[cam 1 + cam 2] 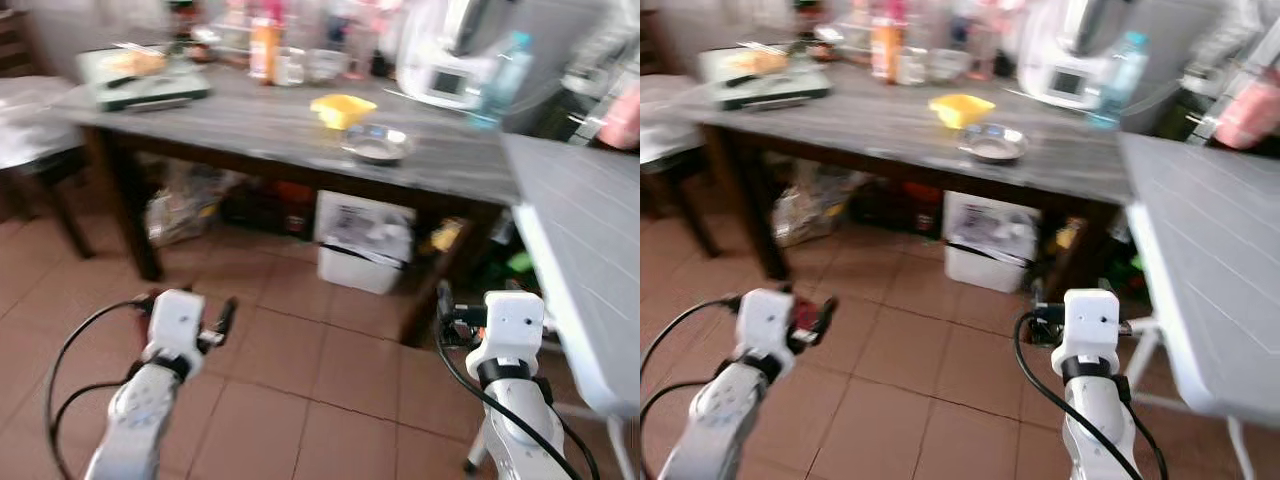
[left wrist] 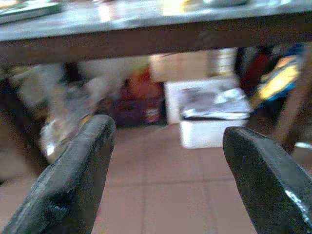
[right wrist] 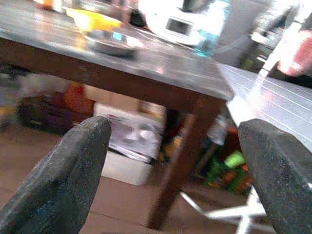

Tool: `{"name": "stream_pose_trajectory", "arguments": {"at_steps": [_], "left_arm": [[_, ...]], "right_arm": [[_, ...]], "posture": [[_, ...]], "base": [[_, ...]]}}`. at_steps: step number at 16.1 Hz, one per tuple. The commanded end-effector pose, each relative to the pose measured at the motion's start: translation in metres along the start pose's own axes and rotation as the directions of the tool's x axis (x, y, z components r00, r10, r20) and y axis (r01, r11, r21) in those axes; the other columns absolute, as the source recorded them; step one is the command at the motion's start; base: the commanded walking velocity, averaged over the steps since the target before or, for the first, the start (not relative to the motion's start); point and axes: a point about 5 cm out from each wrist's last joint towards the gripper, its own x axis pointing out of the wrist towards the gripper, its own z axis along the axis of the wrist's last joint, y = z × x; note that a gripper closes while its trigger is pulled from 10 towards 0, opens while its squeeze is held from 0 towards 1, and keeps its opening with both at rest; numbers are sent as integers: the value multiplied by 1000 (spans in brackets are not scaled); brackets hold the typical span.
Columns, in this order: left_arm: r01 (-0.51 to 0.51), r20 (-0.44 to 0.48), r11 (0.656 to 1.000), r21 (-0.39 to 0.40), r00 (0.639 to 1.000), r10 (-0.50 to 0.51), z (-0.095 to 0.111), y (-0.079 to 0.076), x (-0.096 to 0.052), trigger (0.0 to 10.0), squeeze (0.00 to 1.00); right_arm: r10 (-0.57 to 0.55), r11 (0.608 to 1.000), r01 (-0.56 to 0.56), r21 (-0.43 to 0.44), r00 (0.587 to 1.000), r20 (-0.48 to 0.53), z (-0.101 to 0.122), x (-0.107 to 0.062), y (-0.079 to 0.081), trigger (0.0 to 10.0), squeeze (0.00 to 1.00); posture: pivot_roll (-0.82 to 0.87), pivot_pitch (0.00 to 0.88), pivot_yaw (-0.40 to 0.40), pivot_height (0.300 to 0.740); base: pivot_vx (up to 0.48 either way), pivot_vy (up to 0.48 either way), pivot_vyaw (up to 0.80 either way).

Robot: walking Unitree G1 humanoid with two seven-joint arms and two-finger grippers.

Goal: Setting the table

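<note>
Metal bowl [image 1: 376, 146] on wooden table [image 1: 250, 125], beside yellow container [image 1: 342, 109].

head cams: high, angled down at table [image 1: 300, 130] | wrist cams: low, facing its underside (blurry), sharing white box [image 2: 214, 117]

Under the bench [image 1: 270, 125] a white bin [image 1: 365, 243] sits on the tiled floor [image 1: 300, 350], bags [image 1: 180, 205] beside it. A white appliance [image 1: 445, 65] and water bottle [image 1: 505, 75] stand on the bench.
</note>
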Motion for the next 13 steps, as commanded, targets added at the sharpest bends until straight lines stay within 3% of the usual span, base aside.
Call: {"name": "stream_pose_trajectory", "arguments": {"at_steps": [1,8,13], "left_arm": [[11,-18,1000,4,1000,-11,-5,-3,-1,10000,0],[-10,-7,1000,2,1000,10,-3,-7,2,10000,0],[-48,-30,999,8,998,48,-10,-2,-5,10000,0]], "right_arm": [[-47,999,47,-17,999,20,3,-1,-11,10000,0],[-59,998,61,-33,997,57,14,5,-17,10000,0],[-56,998,57,-22,998,30,9,-1,-14,10000,0]], "posture": [[181,0,-75,740],[160,27,-79,740],[158,45,-94,740]], "base": [[0,0,-781],[0,0,-778],[0,0,-776]]}}
